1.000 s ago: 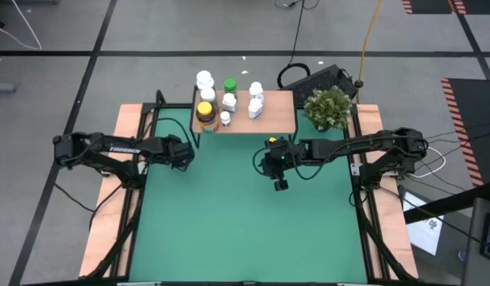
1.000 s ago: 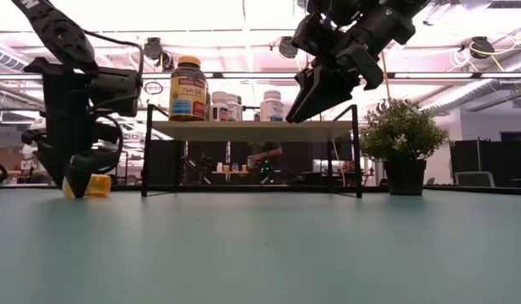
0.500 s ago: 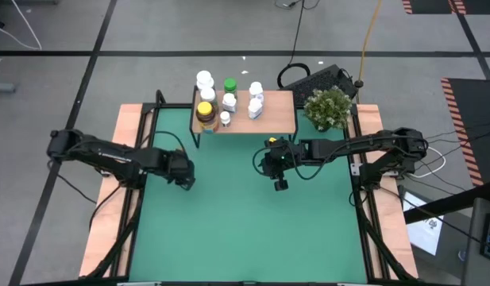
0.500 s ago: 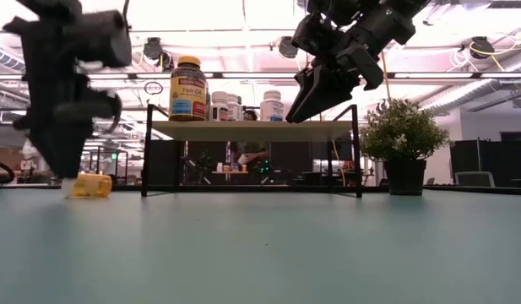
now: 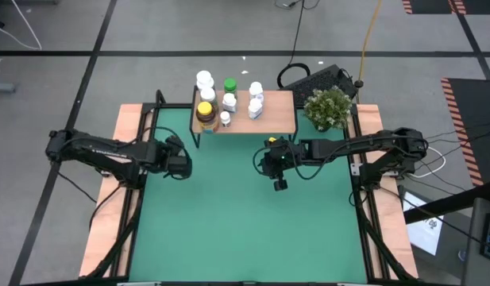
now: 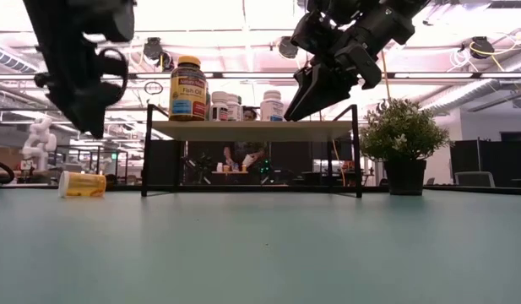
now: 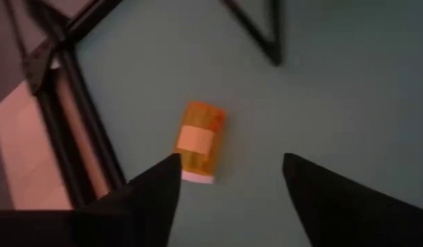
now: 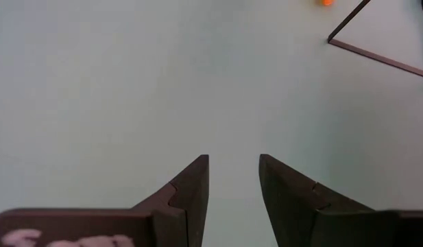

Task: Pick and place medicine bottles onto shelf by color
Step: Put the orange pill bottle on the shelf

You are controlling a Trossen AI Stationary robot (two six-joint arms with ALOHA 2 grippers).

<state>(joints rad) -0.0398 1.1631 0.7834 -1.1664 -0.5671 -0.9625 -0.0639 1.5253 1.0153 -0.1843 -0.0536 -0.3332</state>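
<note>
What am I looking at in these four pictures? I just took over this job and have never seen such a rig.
Two dark robot arms work at a green-topped table. One picture looks straight down from above, one looks level across the tabletop, and two come from cameras on the arms' wrists.

At the far edge stands a small wooden shelf holding several medicine bottles, among them an amber bottle with a yellow lid. A potted plant stands beside it.

The left end effector hangs above the table with its fingers apart, holding nothing. Below it an orange bottle with a white cap lies on its side on the table.

The right end effector hovers in front of the shelf, fingers slightly apart, empty.
</note>
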